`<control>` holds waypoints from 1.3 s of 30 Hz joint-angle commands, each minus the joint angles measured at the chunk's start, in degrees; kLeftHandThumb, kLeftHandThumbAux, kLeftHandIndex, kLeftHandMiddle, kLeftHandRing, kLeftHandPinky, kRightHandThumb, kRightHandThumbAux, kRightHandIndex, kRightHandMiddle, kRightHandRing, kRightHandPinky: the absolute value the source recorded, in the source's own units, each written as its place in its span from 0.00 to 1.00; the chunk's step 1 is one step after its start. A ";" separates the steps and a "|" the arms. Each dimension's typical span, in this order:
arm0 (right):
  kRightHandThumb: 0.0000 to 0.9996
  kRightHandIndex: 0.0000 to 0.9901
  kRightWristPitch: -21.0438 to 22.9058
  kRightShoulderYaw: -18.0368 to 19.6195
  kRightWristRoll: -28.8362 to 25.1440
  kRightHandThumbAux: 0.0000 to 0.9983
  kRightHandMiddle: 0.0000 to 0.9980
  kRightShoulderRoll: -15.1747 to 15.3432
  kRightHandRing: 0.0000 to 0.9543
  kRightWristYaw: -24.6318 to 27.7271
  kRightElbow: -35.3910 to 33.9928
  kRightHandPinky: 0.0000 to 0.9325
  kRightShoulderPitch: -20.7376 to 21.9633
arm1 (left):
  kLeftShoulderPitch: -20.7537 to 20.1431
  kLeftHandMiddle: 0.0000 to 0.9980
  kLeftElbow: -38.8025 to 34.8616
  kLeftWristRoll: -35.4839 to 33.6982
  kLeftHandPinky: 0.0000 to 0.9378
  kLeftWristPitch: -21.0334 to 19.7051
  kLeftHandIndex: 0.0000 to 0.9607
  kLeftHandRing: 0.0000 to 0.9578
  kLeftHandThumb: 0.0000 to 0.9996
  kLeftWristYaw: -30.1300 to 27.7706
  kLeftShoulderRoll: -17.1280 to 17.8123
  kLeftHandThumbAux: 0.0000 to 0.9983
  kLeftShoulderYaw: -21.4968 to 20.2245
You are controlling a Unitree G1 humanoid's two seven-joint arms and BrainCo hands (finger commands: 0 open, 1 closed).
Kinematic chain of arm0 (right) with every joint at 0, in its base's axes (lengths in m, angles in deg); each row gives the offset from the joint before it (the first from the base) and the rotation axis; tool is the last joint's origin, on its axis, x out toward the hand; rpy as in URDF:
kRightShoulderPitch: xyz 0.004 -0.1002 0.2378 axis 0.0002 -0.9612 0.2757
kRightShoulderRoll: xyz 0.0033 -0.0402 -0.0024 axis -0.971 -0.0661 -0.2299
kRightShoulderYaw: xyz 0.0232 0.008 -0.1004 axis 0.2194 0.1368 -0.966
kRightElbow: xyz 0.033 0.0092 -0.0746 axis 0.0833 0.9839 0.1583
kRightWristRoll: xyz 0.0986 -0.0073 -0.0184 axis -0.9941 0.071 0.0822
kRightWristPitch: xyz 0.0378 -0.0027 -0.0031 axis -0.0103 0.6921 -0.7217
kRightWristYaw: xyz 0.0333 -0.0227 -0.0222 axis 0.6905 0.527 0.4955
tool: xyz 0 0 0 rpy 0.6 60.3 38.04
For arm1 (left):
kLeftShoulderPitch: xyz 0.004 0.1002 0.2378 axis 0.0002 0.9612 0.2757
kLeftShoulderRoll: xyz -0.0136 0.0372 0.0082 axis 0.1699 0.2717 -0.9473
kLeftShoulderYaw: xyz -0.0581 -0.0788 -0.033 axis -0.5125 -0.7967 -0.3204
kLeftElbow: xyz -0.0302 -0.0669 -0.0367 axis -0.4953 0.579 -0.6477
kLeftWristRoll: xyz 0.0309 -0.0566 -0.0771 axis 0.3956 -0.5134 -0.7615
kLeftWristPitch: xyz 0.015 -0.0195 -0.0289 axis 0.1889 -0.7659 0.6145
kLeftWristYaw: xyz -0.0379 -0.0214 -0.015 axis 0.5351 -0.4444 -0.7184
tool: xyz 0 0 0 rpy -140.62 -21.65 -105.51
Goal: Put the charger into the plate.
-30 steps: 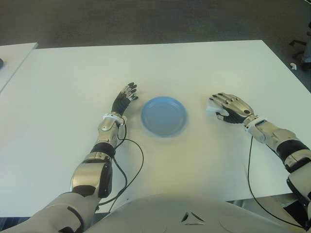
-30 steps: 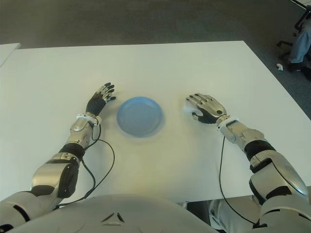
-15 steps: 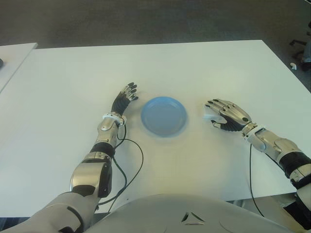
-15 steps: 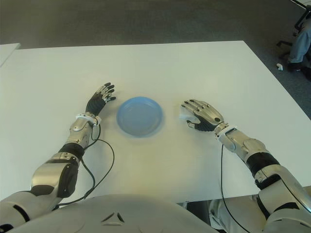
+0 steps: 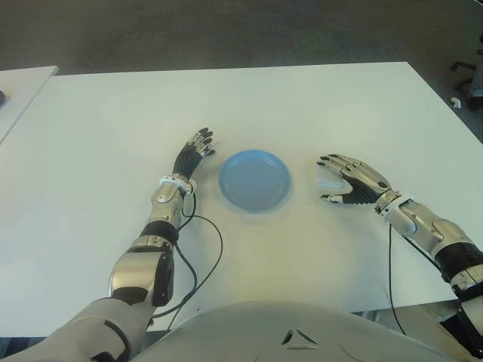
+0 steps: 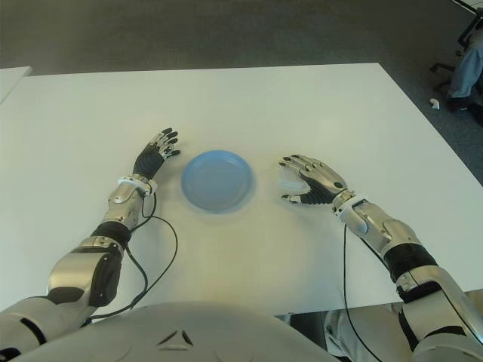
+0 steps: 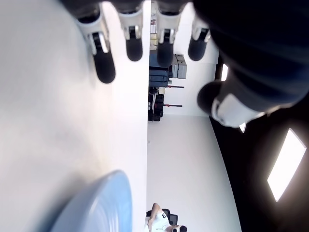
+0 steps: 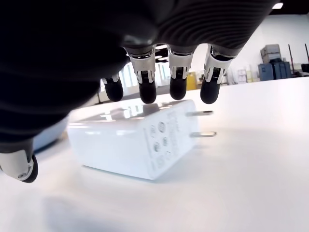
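Observation:
A white charger [image 8: 140, 140] with two metal prongs lies flat on the white table [image 5: 302, 113], a short way right of the blue plate [image 5: 254, 180]. My right hand [image 5: 353, 181] arches over the charger [image 5: 327, 183], palm down. Its fingertips [image 8: 177, 92] hang at the charger's top edge and the thumb stands off to one side, so the hand is open and grips nothing. The plate holds nothing. My left hand [image 5: 195, 151] shows open and flat beside the plate's left side, idle.
A black cable [image 5: 204, 256] loops on the table from the left wrist, and another [image 5: 389, 264] runs from the right wrist. A second white table [image 5: 23, 83] stands at the far left. Dark floor lies beyond the far edge, with a chair base [image 6: 460, 45] at the far right.
My right hand has slid left and toward me, rising over the charger, which now shows slightly closer to me. The left hand and plate have not moved.

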 commanded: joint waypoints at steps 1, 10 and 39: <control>0.00 0.00 -1.36 2.09 -1.36 0.41 0.00 -0.94 0.00 1.54 -0.93 0.00 -0.96 | 1.52 0.11 1.61 0.27 0.09 -2.43 0.11 0.09 0.00 -0.72 -0.29 0.59 0.13; 0.07 0.00 -3.83 5.63 -2.63 0.34 0.00 -1.59 0.00 3.19 0.24 0.00 1.04 | 1.55 0.12 1.48 0.24 0.10 -2.53 0.12 0.10 0.00 -0.76 -0.27 0.60 0.30; 0.27 0.00 -2.50 7.78 -1.06 0.13 0.00 -2.62 0.00 8.22 1.97 0.00 6.13 | 1.48 0.12 1.61 0.89 0.07 -2.79 0.12 0.09 0.00 -0.75 0.35 0.56 1.16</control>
